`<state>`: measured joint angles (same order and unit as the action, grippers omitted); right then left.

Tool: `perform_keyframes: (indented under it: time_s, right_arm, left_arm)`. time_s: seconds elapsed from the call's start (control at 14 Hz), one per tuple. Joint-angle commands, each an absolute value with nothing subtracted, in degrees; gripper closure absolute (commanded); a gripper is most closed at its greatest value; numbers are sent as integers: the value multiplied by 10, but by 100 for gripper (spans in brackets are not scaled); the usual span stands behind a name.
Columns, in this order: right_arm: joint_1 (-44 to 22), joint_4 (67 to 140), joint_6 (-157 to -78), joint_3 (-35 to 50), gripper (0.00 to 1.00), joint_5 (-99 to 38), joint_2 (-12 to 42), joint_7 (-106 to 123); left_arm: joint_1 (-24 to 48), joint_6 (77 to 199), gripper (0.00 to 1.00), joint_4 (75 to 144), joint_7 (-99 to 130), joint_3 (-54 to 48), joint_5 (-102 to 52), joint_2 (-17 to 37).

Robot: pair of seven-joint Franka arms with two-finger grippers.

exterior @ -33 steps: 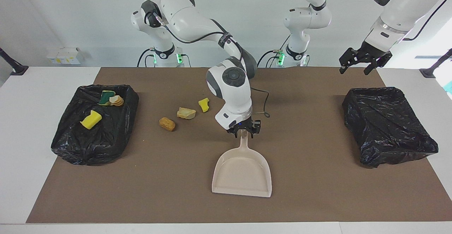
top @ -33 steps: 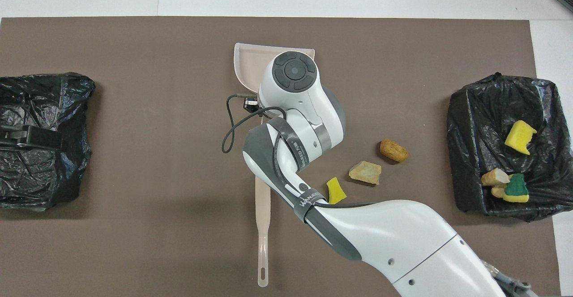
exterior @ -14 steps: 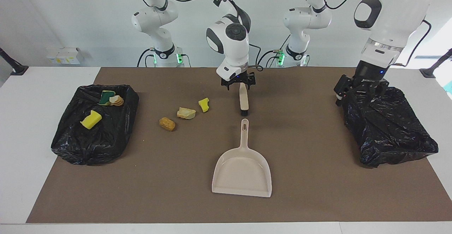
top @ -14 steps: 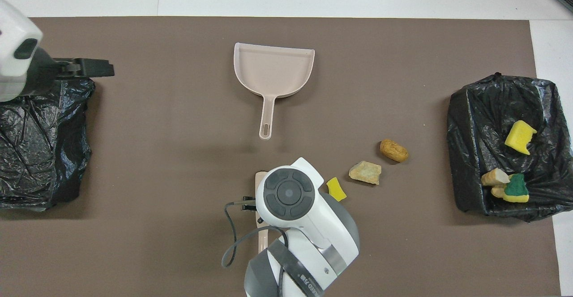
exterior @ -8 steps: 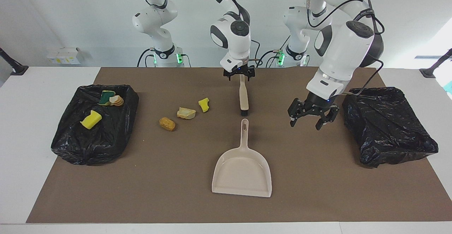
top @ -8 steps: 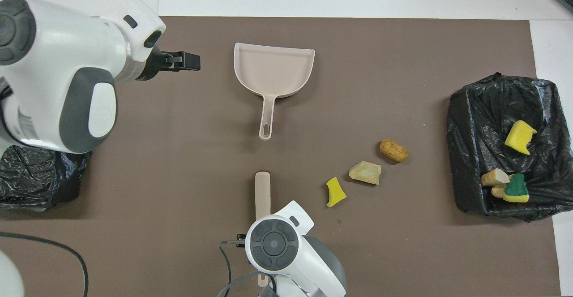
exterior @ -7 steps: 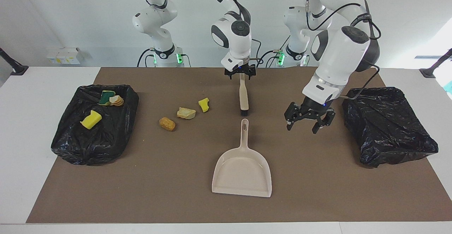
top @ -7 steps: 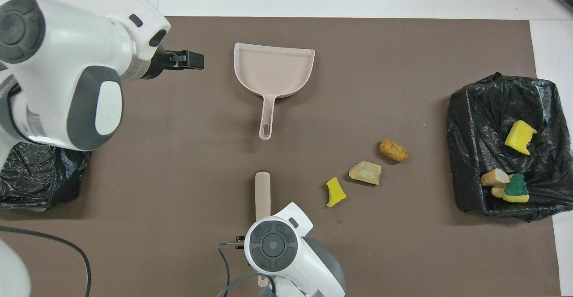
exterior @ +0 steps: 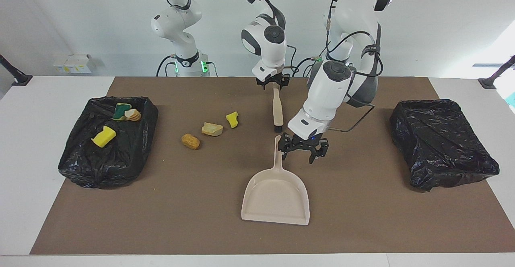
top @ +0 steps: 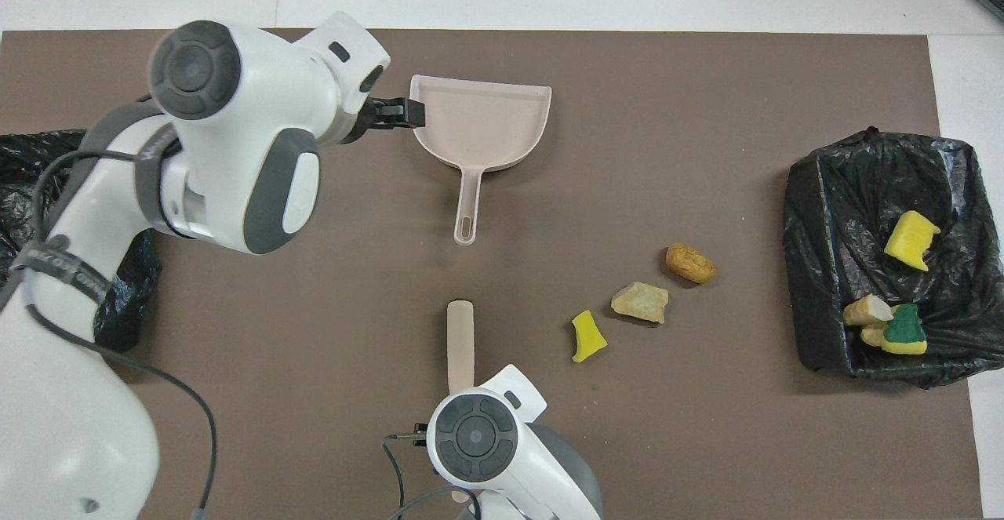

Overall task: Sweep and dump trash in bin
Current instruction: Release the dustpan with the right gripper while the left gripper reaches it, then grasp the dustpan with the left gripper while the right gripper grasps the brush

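Three scraps of trash lie on the brown mat: a yellow sponge chunk (exterior: 232, 119) (top: 588, 336), a tan bread-like bit (exterior: 212, 129) (top: 641, 302) and an orange-brown nugget (exterior: 190, 141) (top: 690, 263). The beige dustpan (exterior: 275, 196) (top: 482, 124) lies flat, its handle (exterior: 277, 152) pointing toward the robots. My right gripper (exterior: 273, 83) is closing over the handle of a beige brush (exterior: 277, 112) (top: 460, 340), whose dark bristle end lies by the tip of the dustpan handle. My left gripper (exterior: 301, 151) (top: 406, 112) is open, well above the mat by the rim of the dustpan.
A black-lined bin (exterior: 80, 158) (top: 816, 230) at the right arm's end holds a yellow sponge (exterior: 104, 136), a green-backed sponge (exterior: 120, 111) and tan bits (exterior: 132, 114). A second black-lined bin (exterior: 442, 146) stands at the left arm's end.
My left arm has swung in from the bin at its end and come down by the rim of the dustpan. My right gripper has moved from the dustpan handle to the brush.
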<state>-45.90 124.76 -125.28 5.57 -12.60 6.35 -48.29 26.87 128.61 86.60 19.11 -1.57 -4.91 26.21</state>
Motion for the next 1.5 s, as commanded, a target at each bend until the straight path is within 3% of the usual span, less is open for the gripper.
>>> perform_keyframes:
  time_s: [0.0, 0.14, 0.21, 0.29, 0.57, 0.72, 0.86, 0.93, 1.0, 1.22, 1.43]
  right_arm:
    - [-460, 1265, -1274, 54, 32, -142, 54, -469]
    - [-460, 1261, -1274, 54, 65, -142, 54, -463]
    - [-461, 1260, -1274, 54, 86, -142, 54, -468]
    - [-462, 1258, -1274, 54, 100, -142, 54, -469]
    - [-462, 1246, -1241, 54, 100, -155, 52, -487]
    - [-447, 1245, -1207, 51, 100, -155, 34, -480]
    - [-420, 1245, -1171, 51, 100, -154, 14, -473]
    - [-407, 1245, -1157, 50, 100, -154, 5, -460]
    - [-391, 1244, -1154, 50, 100, -154, -3, -445]
    - [-344, 1242, -1122, 49, 100, -150, -18, -429]
    - [-288, 1243, -1089, 47, 100, -138, -29, -416]
  left_arm:
    - [294, 1286, 0, 897, 213, -8, -38, 262]
    - [313, 1295, 0, 910, 228, -8, -38, 274]
    - [315, 1298, 0, 915, 231, -8, -38, 277]
    - [318, 1293, 0, 923, 231, -8, -38, 276]
    - [323, 1300, 0, 943, 229, -8, -38, 272]
    - [323, 1300, 23, 943, 231, -8, -38, 272]
    - [323, 1295, 58, 937, 233, -8, -38, 272]
    - [323, 1291, 85, 935, 233, -8, -38, 272]
    - [323, 1292, 100, 935, 233, -7, -38, 272]
    - [316, 1288, 100, 927, 224, -7, 28, 268]
    - [302, 1250, 100, 932, 132, -1, 46, 228]
